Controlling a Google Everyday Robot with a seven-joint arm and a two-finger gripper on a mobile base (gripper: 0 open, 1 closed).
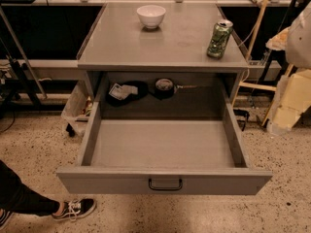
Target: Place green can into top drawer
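Observation:
The green can stands upright on the grey tabletop, near its right front corner. The top drawer is pulled fully open below the tabletop, with its black handle at the centre of the front panel. Dark items lie at the back of the drawer's floor. My gripper is in view, a pale blurred shape at the right edge, a little right of the can.
A white bowl sits at the back centre of the tabletop. Dark items lie in the shaded back part of the drawer. A person's leg and sneaker are at the bottom left. My pale gripper and a wooden rod are on the right.

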